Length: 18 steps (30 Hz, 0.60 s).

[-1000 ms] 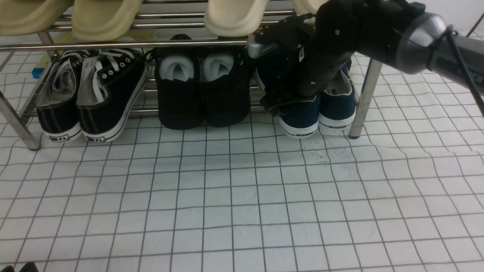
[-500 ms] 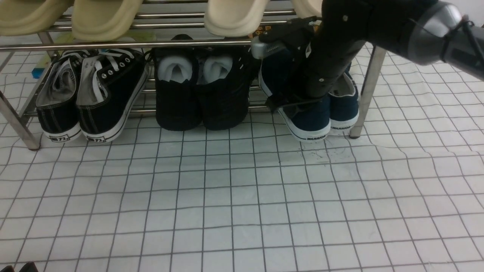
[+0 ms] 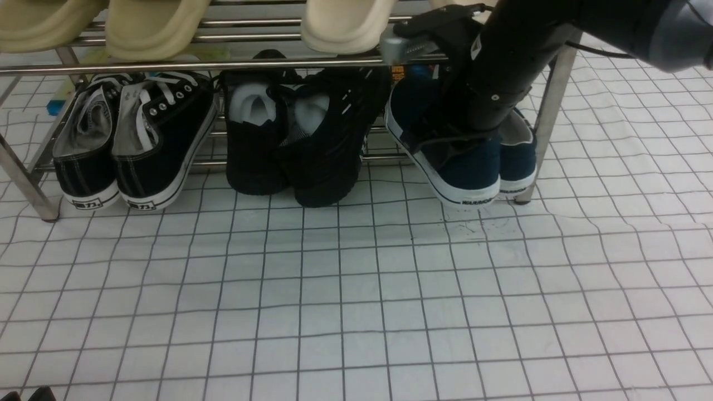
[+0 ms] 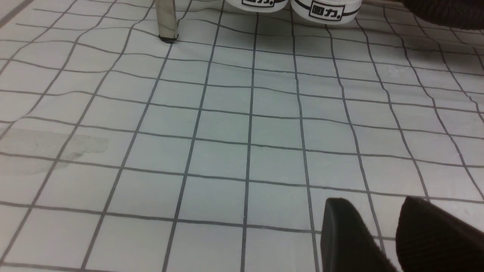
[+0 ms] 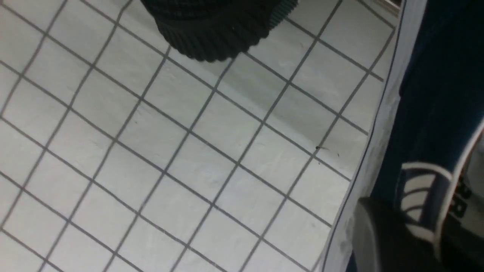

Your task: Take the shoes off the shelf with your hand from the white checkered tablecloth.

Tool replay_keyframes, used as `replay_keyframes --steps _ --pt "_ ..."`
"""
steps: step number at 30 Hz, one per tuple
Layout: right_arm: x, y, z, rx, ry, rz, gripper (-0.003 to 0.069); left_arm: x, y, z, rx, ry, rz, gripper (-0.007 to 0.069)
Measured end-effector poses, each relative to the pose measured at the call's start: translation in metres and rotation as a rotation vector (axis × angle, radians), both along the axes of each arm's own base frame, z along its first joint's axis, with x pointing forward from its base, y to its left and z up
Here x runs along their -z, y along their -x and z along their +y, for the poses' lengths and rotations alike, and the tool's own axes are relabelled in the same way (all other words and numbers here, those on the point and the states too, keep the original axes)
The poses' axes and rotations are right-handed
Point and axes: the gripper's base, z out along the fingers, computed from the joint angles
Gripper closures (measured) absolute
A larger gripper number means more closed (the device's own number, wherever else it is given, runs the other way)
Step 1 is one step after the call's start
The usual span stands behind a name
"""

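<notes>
The navy-blue shoes stand at the right end of the shelf's (image 3: 167,65) lower tier. The left shoe (image 3: 462,167) is tilted, its heel sticking out over the white checkered tablecloth (image 3: 356,289); the right shoe (image 3: 519,159) is behind it by the shelf leg. My right gripper (image 3: 440,147) is shut on the left shoe's side wall; in the right wrist view (image 5: 416,211) one finger is outside the wall (image 5: 435,94), one inside. My left gripper (image 4: 372,202) is open and empty low over the cloth; its tips show at the front view's bottom left (image 3: 28,394).
Black lace-up sneakers (image 3: 139,139) stand at the shelf's left; their soles show in the left wrist view (image 4: 325,9) beside a shelf leg (image 4: 166,19). All-black shoes (image 3: 328,145) stand in the middle, one leaning. Cream slippers (image 3: 150,22) lie on the top tier.
My right arm has moved up and right, dragging the left navy shoe outward and tilting it. The right all-black shoe has tilted and slid forward.
</notes>
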Motion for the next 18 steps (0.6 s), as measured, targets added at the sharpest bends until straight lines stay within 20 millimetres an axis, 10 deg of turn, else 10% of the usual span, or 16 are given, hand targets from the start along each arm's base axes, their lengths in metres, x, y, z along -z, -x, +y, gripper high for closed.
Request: replay_keyframes --steps 18 --pt "-0.004 -0.012 0.004 0.071 -0.086 -0.098 0.0627 0.000 0.000 0.000 0.000 -0.001 0.000 0.0385"
